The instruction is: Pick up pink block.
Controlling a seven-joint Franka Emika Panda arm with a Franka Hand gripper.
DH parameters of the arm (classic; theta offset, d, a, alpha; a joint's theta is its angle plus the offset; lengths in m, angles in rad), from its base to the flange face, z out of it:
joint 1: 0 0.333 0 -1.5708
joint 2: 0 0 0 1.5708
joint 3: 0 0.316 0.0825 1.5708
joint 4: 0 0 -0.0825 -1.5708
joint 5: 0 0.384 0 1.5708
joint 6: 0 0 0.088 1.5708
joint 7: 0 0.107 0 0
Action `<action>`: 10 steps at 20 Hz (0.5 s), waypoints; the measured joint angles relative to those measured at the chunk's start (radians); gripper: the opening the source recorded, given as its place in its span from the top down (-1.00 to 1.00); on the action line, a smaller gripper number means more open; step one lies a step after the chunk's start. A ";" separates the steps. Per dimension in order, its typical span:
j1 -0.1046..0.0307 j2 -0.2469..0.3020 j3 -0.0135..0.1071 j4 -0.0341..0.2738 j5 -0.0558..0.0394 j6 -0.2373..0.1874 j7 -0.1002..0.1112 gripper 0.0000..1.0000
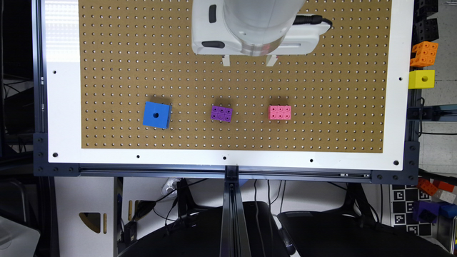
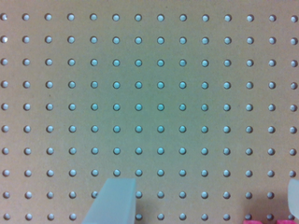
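The pink block (image 1: 279,112) lies flat on the brown pegboard of the worktop (image 1: 228,157), its 6 round holes facing up, untouched by anything. In my wrist view a sliver of pink (image 2: 268,220) peeks in at the frame's edge, close to 1 of my fingertips (image 2: 293,198), so I judge it to be that same block.

Toward the exterior view's left of it, well apart, sits the purple brick (image 1: 221,113) of the same shape, slightly turned, and further that way the larger blue cube (image 1: 156,115) with 1 hole on top. All 3 stand in a rough row, none touching another.

My pincer (image 1: 249,60) hangs above bare pegboard, some way from the row, and sits a little toward the exterior view's left of the pink block rather than straight in line with it. Its 2 fingers are spread wide with nothing between them but perforated board.

So nothing of the task is done yet. By my reckoning the whole of it remains: bringing the pincer over the block, lowering so the fingers straddle it, closing, and lifting. Off the board at the exterior view's right, an orange block (image 1: 424,54) and a yellow cube (image 1: 421,79) play no part.
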 joint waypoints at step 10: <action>0.005 0.001 0.001 0.002 0.0007 0.002 0.001 -1.00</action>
